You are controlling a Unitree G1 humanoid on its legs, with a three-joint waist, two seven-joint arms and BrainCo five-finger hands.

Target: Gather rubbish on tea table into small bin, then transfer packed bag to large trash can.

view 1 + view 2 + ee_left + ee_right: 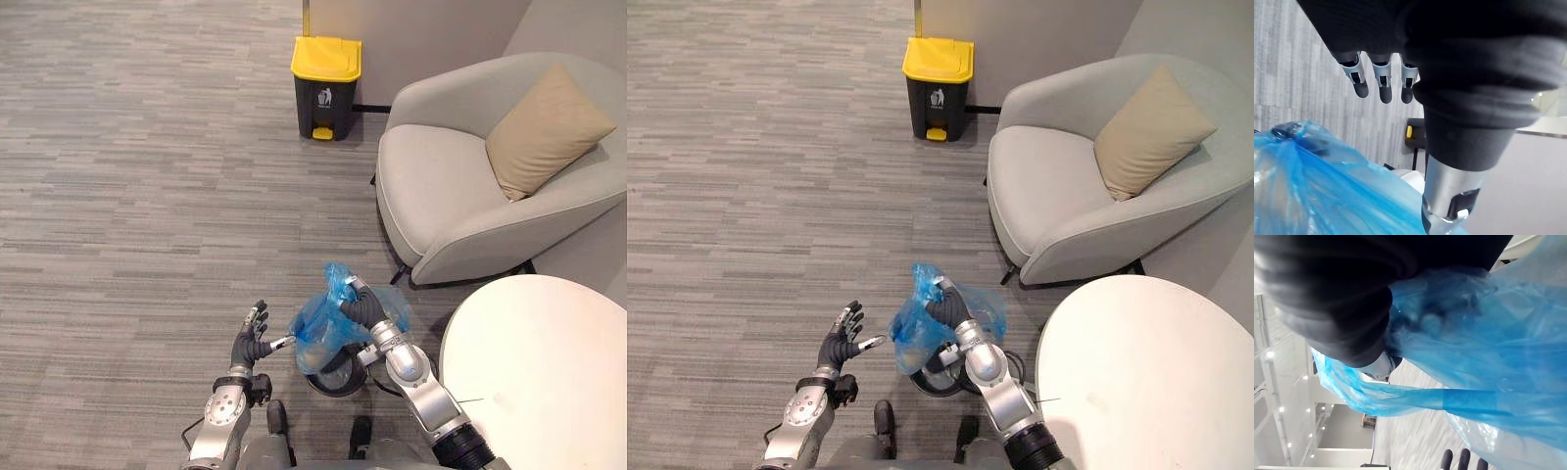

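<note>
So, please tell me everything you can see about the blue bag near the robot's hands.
The blue bag is thin, translucent, crinkled plastic, with contents showing only dimly. Its top is gathered, and the right hand has its fingers curled round it, holding it upright over the small dark bin on the floor. The open left hand is close beside it.

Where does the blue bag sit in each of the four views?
Left eye view: blue bag low centre, its top gripped by the right hand.
Right eye view: bag low, left of centre.
Left wrist view: bag low on the left, below the fingers of the open left hand.
Right wrist view: bag against the right hand's dark cover.
Shared landmark: yellow-lidded trash can, far across the floor in both eye views.
</note>
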